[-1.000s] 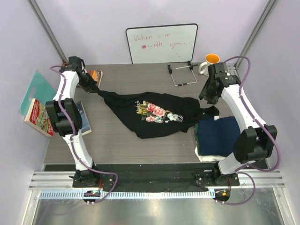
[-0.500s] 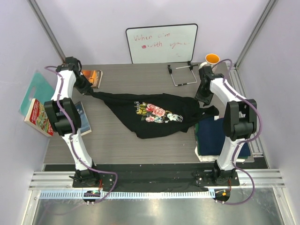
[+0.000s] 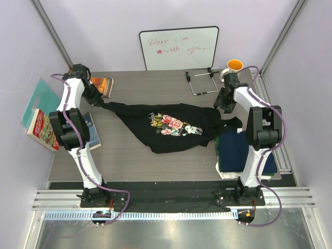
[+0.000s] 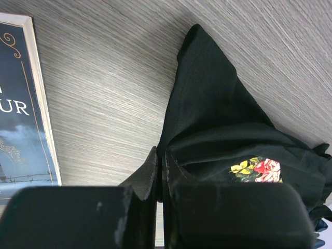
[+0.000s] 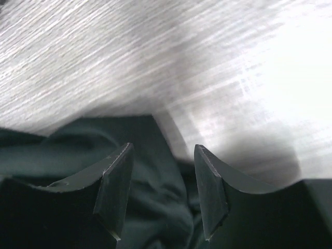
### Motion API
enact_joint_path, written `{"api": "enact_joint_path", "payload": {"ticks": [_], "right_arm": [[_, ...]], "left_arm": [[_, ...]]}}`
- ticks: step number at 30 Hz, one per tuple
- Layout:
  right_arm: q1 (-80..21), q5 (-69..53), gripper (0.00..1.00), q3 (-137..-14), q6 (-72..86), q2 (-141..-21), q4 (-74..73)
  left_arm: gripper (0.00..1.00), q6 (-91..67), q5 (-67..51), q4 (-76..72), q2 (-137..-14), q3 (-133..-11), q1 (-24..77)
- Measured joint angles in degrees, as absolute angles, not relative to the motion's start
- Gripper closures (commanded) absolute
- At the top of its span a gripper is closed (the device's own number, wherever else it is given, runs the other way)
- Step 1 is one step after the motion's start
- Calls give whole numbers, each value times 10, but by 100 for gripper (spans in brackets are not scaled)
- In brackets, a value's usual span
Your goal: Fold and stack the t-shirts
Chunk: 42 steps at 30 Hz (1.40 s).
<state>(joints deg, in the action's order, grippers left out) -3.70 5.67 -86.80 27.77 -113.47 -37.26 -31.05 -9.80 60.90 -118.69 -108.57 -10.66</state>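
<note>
black t-shirt (image 3: 179,136) 1 | navy t-shirt (image 3: 234,148) 1 | books (image 3: 42,129) 3 | mug (image 3: 234,66) 1

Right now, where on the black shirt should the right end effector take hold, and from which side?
Probably best to take the shirt at its right corner, coming straight down. That corner lies on the table just under the open right end effector, and the left end effector pinches the opposite end.

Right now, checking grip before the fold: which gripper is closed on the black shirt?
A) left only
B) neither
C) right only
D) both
A: the left gripper pinches a corner of the black t-shirt, while the right gripper stands open above the cloth.
</note>
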Motion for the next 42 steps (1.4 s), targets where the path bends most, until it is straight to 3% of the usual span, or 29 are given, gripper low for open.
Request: {"api": "enact_joint_path", "payload": {"ticks": [5,10,11,12,15,29,42], "right_arm": [[-21,5,44,-875,274,-1180,-351],[-13,-45,55,-886,271,-1193,-332],[-13,-55,62,-886,271,-1193,-327],[-13,-63,79,-886,271,-1194,-324],[-13,-80,99,-886,268,-1194,-314],[-14,-91,99,-881,269,-1180,-298],[-14,-89,99,-932,277,-1039,-299]], "left_arm": [[100,-310,-102,610,-1187,-1086,-107],[100,-310,-104,611,-1187,-1086,-107],[100,-310,-105,611,-1187,-1085,-107],[100,-310,-106,611,-1187,-1085,-107],[100,-310,-107,611,-1187,-1080,-106],[100,-314,-117,608,-1196,-1077,-92],[100,-362,-119,578,-1194,-1078,-82]]}}
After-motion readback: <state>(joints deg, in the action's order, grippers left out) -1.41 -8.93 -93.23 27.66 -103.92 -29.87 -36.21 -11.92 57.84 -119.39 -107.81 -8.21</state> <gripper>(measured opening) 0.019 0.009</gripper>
